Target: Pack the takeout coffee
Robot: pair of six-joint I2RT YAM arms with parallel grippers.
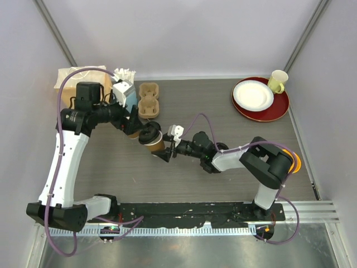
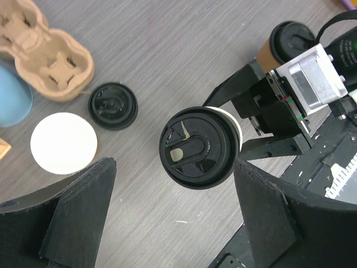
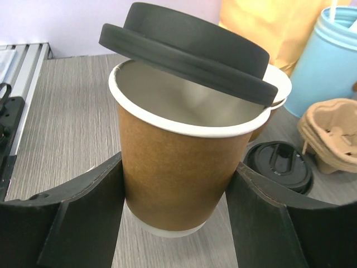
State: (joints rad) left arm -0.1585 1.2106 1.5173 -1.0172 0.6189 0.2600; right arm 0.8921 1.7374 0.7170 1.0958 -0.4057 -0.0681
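Observation:
My right gripper (image 3: 175, 167) is shut on a brown paper cup (image 3: 178, 167) and holds it well above the table. A black lid (image 3: 184, 47) lies tilted on its white rim, with the near side raised. Seen from the left wrist, that lid (image 2: 199, 147) sits between the tips of my open left gripper (image 2: 174, 164), close to the right finger. A second cup (image 2: 63, 142) stands uncovered on the table, and its black lid (image 2: 113, 105) lies flat beside it. From above, both grippers meet at the held cup (image 1: 153, 139).
A cardboard cup carrier (image 1: 149, 99) lies behind the cups. A light-blue cup of straws (image 1: 125, 92) and a paper bag (image 1: 78, 78) are at the back left. A red tray (image 1: 279, 109) with a white plate (image 1: 252, 95) and a yellow mug (image 1: 278, 81) is at the back right.

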